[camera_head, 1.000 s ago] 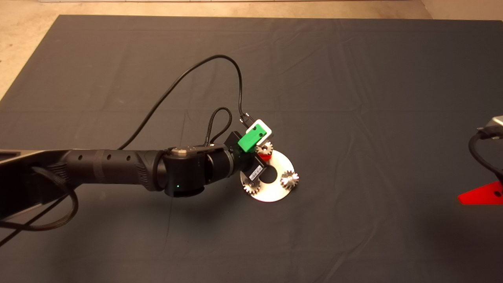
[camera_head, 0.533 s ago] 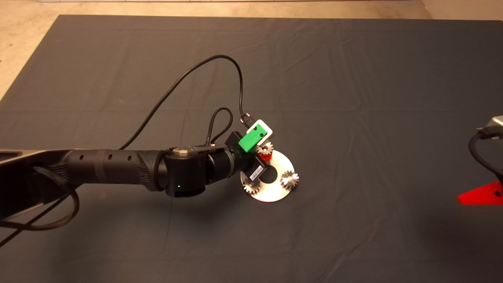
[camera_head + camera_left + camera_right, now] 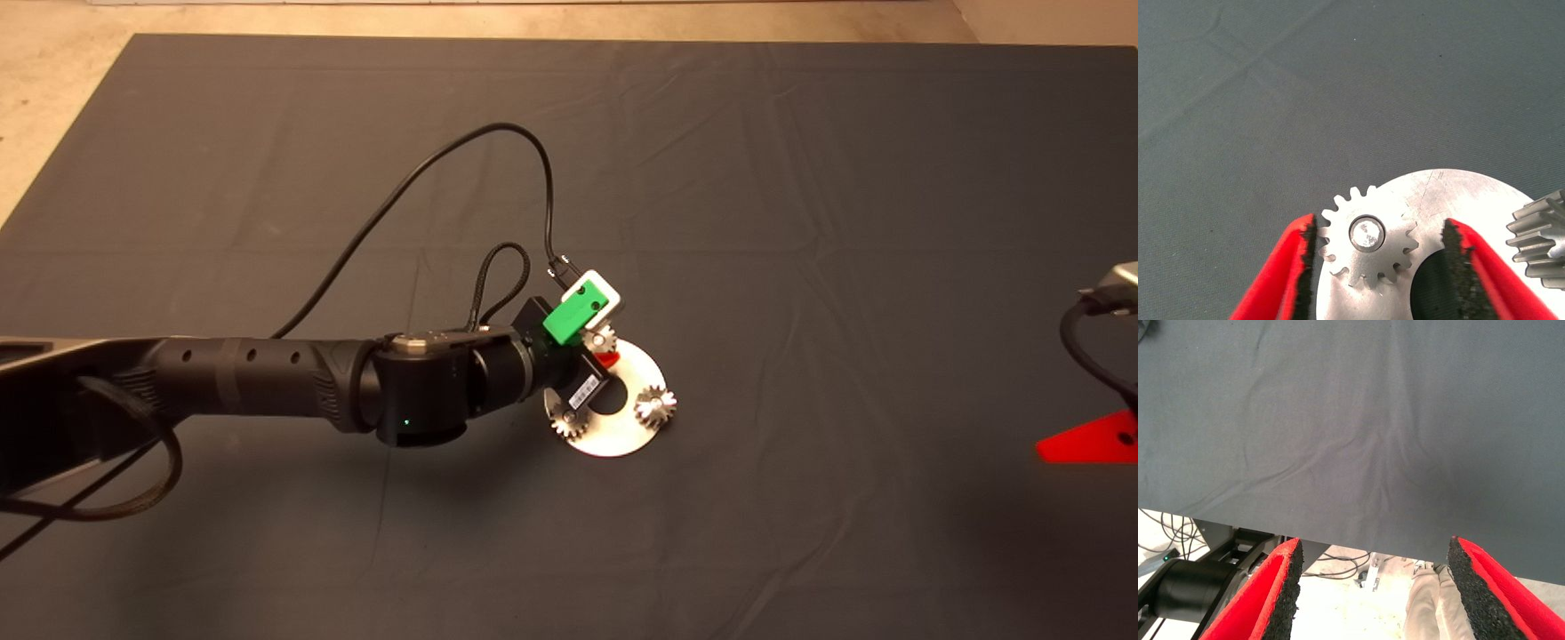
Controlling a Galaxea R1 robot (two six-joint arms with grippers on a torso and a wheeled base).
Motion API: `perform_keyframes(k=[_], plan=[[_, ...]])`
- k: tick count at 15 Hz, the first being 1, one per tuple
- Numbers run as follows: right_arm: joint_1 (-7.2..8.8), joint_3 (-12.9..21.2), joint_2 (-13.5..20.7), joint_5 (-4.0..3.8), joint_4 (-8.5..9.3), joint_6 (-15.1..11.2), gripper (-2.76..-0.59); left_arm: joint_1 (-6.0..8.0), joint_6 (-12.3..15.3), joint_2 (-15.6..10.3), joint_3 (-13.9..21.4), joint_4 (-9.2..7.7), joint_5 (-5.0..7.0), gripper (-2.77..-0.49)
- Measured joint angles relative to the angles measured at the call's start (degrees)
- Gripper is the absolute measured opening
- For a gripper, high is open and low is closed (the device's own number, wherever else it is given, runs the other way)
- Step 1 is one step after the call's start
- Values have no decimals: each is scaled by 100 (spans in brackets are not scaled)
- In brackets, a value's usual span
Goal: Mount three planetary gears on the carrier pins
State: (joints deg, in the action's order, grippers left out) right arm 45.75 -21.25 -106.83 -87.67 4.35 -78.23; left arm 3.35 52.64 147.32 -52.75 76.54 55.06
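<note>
I have the left gripper low over the far edge of the round plate at mid-mat, its red fingers spread to either side of a small gear. That gear sits flat on its pin, whose bright end shows through the bore. One pad looks to be touching the teeth or just beside them; the other stands clear, over the plate's centre hole.

From overhead, two more gears rest on the plate: one at the near left, partly under my wrist, and one at the right. All three gears appear to be on their pins, so I judge the job essentially done, with only the withdrawal left.

The risk is in that withdrawal. If the near pad drags against the teeth as I lift, it could tip the gear off its pin or shove the loose plate across the mat. A sideways swing could also knock the neighbouring gear.

The arm's black cable loops above the wrist, clear of the plate. The right gripper waits at the mat's right edge, fingers spread and empty, with the floor, cables and what looks like a person's leg beyond it.
</note>
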Motion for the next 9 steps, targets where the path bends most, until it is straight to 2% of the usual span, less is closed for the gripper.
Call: perform_keyframes(k=[2, 4, 5, 6, 7, 9], plan=[[0, 0, 2, 0, 0, 0, -176, 0, 0, -5, 54, 1, -2, -197], [0, 0, 2, 0, 0, 17, -176, 0, 0, -52, 160, 0, 4, -182], [0, 0, 2, 2, 0, 23, -176, 2, -1, -133, 283, 0, 65, -182], [0, 0, 3, -1, 0, 38, -176, 4, 0, -243, 441, 0, 220, -176], [0, 0, 3, -2, 0, 78, -176, 22, -2, -367, 622, -2, 493, -167], [44, -5, 3, 0, -2, 83, -176, 130, 0, -729, 1054, -4, 1203, -154]])
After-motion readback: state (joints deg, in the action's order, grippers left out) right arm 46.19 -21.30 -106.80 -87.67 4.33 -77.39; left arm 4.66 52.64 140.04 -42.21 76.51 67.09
